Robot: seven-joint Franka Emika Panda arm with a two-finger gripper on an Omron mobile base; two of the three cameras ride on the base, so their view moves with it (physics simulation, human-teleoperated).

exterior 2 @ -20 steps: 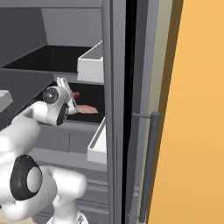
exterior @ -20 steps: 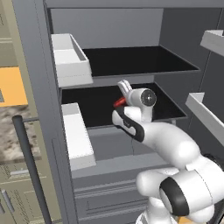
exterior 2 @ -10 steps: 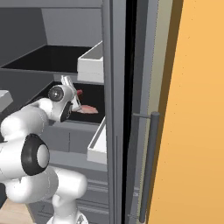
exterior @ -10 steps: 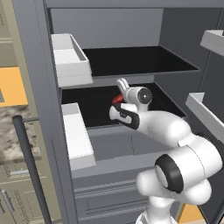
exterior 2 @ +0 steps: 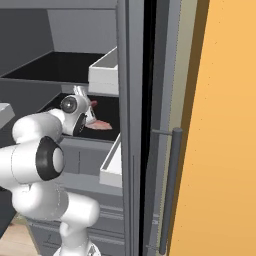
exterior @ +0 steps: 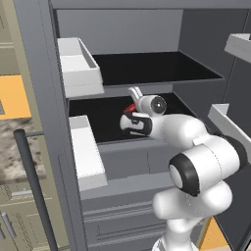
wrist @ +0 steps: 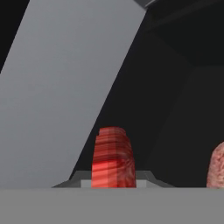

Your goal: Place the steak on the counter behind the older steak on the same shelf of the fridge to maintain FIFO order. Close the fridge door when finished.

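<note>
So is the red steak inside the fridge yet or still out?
Inside. The steak is held in the gripper over the black shelf, beside the older steak.

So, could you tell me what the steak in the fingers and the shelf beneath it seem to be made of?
The steak: raw meat by its look, bright red with paler streaks, faintly glossy. The shelf: a flat black panel, matte, with a thin grey rim; whether glass or plastic stays open.

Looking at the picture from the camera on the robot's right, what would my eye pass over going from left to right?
The robot's white arm → the pale pink older steak on the black shelf → the white door bin → the fridge door's grey edge → its long dark bar handle → the orange wall.
</note>
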